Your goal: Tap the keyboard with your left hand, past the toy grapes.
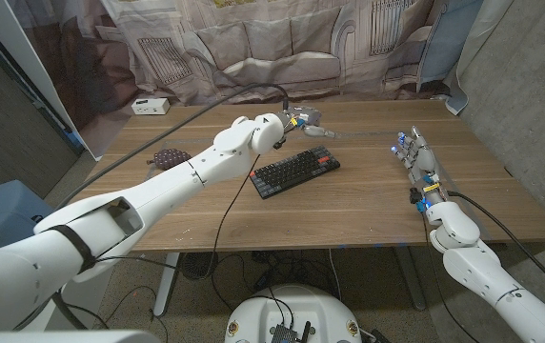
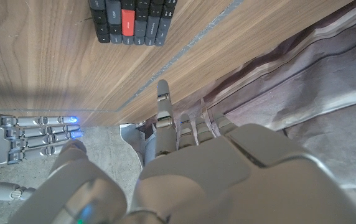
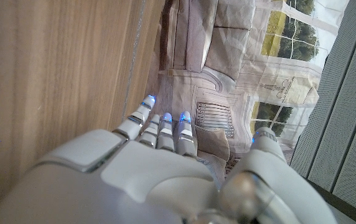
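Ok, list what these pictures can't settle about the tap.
- Head view: whether the left hand has touched the keyboard; its fingers are clear of it now.
- Head view: toy grapes, partly behind the left arm.
- Left wrist view: keyboard cut off by the edge; contact unseen.

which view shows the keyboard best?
Head view: the whole keyboard lies angled mid-table, with the left hand just beyond it. The left wrist view catches only a few keys, one red, at the frame edge. The right wrist view gives wood and backdrop.
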You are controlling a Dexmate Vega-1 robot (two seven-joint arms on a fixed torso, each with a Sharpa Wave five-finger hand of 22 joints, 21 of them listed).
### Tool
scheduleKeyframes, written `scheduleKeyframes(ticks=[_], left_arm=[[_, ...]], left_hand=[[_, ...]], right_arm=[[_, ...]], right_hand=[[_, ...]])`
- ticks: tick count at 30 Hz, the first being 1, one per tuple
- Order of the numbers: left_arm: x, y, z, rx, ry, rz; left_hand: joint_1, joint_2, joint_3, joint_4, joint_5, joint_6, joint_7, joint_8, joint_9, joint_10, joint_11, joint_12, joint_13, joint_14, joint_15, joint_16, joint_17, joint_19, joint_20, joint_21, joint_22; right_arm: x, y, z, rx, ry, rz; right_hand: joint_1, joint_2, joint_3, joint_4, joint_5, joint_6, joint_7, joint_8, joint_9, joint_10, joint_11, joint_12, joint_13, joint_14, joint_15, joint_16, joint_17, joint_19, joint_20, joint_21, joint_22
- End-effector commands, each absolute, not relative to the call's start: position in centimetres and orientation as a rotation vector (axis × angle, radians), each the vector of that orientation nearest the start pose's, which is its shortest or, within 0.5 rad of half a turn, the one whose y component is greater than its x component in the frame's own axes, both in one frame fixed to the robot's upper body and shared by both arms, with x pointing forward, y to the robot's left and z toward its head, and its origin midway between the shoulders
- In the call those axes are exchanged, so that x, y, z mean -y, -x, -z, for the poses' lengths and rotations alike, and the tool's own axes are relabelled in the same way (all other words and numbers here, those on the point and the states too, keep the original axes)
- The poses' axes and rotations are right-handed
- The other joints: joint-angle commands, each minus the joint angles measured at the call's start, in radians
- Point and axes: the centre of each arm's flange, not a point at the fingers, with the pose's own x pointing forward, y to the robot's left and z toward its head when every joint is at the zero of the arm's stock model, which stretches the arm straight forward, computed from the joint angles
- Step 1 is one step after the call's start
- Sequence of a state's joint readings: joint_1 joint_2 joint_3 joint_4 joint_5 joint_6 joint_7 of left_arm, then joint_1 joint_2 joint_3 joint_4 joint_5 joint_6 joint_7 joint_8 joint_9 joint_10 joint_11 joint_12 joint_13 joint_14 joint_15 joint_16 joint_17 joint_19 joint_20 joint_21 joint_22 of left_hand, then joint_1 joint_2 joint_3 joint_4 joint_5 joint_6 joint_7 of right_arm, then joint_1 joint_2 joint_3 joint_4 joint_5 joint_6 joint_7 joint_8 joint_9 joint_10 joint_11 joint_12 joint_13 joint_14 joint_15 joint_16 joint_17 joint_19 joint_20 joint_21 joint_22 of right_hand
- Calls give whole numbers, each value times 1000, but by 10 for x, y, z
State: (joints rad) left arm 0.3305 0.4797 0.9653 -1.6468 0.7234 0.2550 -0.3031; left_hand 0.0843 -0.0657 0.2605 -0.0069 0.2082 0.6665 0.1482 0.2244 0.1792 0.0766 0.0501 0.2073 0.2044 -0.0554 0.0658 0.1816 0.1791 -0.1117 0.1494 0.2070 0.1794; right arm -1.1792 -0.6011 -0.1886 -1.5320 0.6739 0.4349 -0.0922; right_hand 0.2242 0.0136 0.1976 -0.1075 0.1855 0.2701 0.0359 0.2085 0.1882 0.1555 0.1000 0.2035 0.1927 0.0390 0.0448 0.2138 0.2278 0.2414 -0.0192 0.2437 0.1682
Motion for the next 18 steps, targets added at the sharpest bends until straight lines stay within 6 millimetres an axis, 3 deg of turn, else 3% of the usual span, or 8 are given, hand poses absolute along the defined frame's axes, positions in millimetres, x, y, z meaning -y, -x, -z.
scheduleKeyframes(ticks=[1, 18], left_arm=[[-9, -606, -96, 738, -1698, 261], [-5, -622, -83, 736, -1690, 275]], left_hand=[[-7, 4, -3, 0, 5, 10, -3, -3, 4, 5, -6, 4, 3, -1, 4, 6, 4, -2, 6, -2, 3], [-8, 5, -8, 1, 8, 28, -9, -4, 4, 16, -12, 10, 2, 10, -4, 10, 4, 3, 7, -1, 3]], right_arm=[[360, -569, 82, 681, -111, -31], [364, -567, 84, 676, -109, -24]], right_hand=[[1, 10, -2, 0, 3, 10, -2, -3, 4, 6, -3, 2, 3, 4, 9, -2, -1, 2, 2, -2, 3], [-1, 11, -5, 0, 3, 14, -5, -3, 4, 7, -2, 2, 3, 4, 9, -2, -2, 4, 2, -8, 3]])
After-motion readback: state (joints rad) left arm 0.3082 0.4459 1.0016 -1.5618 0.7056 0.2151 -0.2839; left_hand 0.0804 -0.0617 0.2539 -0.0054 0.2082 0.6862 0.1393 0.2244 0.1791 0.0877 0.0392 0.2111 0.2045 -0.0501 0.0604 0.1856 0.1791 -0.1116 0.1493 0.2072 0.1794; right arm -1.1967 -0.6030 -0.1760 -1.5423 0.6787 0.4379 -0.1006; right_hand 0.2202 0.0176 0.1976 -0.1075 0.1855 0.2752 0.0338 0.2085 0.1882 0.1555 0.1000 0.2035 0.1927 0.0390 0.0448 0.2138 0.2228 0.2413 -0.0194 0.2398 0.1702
